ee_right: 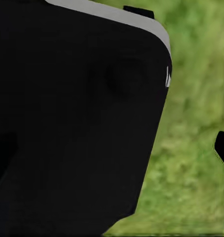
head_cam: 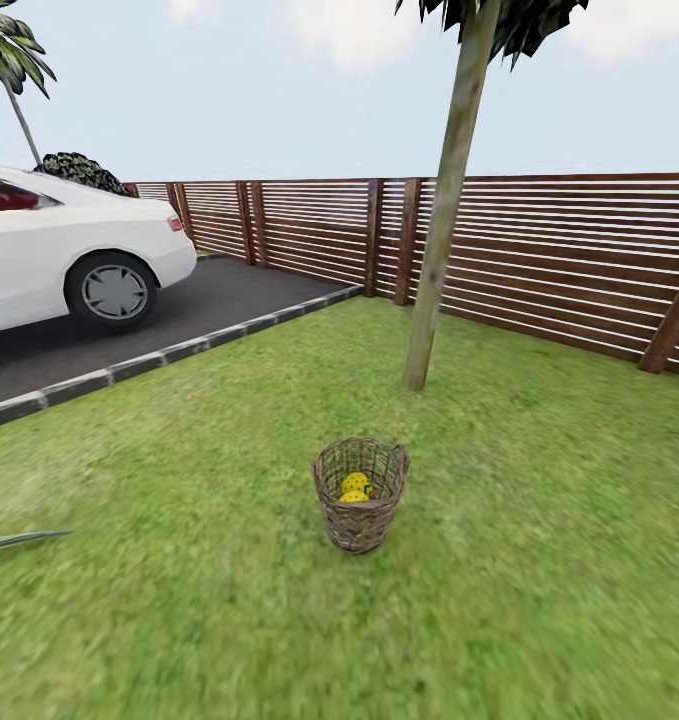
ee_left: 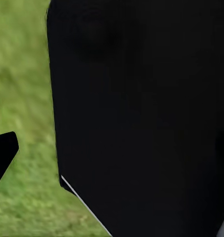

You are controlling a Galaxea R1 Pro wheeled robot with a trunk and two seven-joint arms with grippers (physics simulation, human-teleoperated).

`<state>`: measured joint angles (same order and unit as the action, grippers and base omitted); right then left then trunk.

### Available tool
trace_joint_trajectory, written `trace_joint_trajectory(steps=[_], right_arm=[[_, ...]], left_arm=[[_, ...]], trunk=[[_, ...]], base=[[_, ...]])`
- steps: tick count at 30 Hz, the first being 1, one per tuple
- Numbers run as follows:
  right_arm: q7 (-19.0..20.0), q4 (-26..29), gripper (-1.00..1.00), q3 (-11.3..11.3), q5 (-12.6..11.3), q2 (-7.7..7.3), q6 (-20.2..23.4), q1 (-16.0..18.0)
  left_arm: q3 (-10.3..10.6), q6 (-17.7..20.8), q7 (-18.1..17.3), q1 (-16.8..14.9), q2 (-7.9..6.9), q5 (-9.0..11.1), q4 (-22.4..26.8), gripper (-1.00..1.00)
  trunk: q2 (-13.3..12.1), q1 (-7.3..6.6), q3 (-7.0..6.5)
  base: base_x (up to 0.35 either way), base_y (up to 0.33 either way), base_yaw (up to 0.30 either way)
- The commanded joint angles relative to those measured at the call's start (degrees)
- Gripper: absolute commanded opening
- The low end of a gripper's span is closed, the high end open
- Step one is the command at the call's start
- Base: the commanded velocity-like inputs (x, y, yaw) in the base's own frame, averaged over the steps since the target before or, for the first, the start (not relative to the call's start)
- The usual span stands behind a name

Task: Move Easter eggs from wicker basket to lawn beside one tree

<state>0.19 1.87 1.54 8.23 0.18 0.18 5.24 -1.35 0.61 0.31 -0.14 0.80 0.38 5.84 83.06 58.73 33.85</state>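
Observation:
The wicker basket (head_cam: pixel 360 495) stands upright on the lawn (head_cam: pixel 539 560) in the middle of the head view. Yellow Easter eggs (head_cam: pixel 355 487) lie inside it; two yellow shapes are visible and how many lie there is unclear. The tree (head_cam: pixel 441 215), with its pale leaning trunk, rises from the grass a short way behind the basket, slightly to its right. In the left wrist view, a dark fingertip (ee_left: pixel 3 155) pokes in over the grass beside a large black body (ee_left: pixel 141 113). The right wrist view has another dark fingertip (ee_right: pixel 223 148) beside a black body (ee_right: pixel 72 123).
A white car (head_cam: pixel 69 250) stands on the dark asphalt driveway (head_cam: pixel 129 330) at the left, edged by a grey stone kerb (head_cam: pixel 179 352). The brown slatted fence (head_cam: pixel 539 260) runs behind the tree. A thin grey blade (head_cam: pixel 19 540) juts in low at the left edge.

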Motion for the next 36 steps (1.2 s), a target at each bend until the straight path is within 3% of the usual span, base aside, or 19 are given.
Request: trace_joint_trajectory(steps=[1, 4, 10, 14, 15, 16, 20, 24, 28, 31, 36], right_arm=[[0.01, 1.13, 1.00, 0.15, 1.27, 0.00, 3.55, 0.81], [-0.01, 7.45, 1.00, 0.20, 2.50, -0.10, 12.87, 2.81], [0.02, 23.16, 1.00, 0.22, 2.93, -0.30, 22.22, 3.92], [0.07, 37.20, 1.00, 0.19, 2.87, -0.35, 31.98, 4.95], [0.07, 42.98, 1.00, 0.16, 2.91, -0.31, 35.85, 5.16], [0.07, 45.50, 1.00, 0.15, 2.91, -0.30, 37.01, 5.24], [0.01, 53.95, 1.00, 0.14, 3.00, -0.38, 38.83, 6.52], [-0.05, 56.60, 1.00, -0.14, 2.95, -0.44, 39.10, 10.47], [-0.17, 58.04, 1.00, -0.21, 3.01, -0.36, 39.17, 12.55], [-0.18, 61.12, 1.00, -0.15, 3.02, -0.22, 39.30, 12.94], [-0.19, 62.93, 1.00, -0.19, 2.51, -0.26, 39.37, 13.03]], left_arm=[[-0.84, 0.61, 0.33, -0.19, -0.03, 0.10, 1.22, 1.00], [-3.51, 4.74, 2.28, -1.95, -0.18, 0.32, 4.84, 1.00], [-5.58, 12.66, 6.23, -8.53, -0.37, 0.47, 8.21, 1.00], [-5.81, 15.37, 6.84, -15.86, -0.08, 0.54, 9.39, 1.00], [-5.89, 18.49, 6.88, -19.82, 0.11, 0.57, 9.72, 1.00], [-5.91, 20.08, 6.89, -21.75, 0.28, 0.57, 9.86, 1.00], [-5.94, 23.61, 6.94, -29.70, 1.62, 1.13, 11.78, 1.00], [-5.95, 29.05, 7.07, -36.04, 3.46, 1.35, 17.48, 1.00], [-5.95, 32.28, 7.08, -37.67, 3.81, 1.42, 25.61, 1.00], [-5.88, 32.75, 6.99, -37.92, 3.91, 1.61, 29.11, 1.00], [-5.69, 32.80, 6.91, -37.98, 3.94, 6.05, 32.17, 1.00]], trunk=[[0.02, -0.01, 0.05], [0.02, -0.01, 0.05], [0.02, -0.01, 0.05], [0.02, -0.01, 0.05], [0.02, -0.01, 0.05], [0.02, -0.01, 0.05], [0.02, -0.01, 0.05], [0.02, -0.01, 0.05], [0.02, -0.01, 0.05], [0.02, -0.01, 0.05], [0.02, -0.01, 0.05]], base=[[0.000, 0.000, 0.000], [0.000, 0.000, 0.000], [0.000, 0.000, 0.000], [0.000, 0.000, 0.000], [0.000, 0.000, 0.000], [0.000, 0.000, 0.000], [0.000, 0.000, 0.000], [0.000, 0.000, 0.000], [0.000, 0.000, 0.000], [0.000, 0.000, 0.000], [0.000, 0.000, 0.000]])
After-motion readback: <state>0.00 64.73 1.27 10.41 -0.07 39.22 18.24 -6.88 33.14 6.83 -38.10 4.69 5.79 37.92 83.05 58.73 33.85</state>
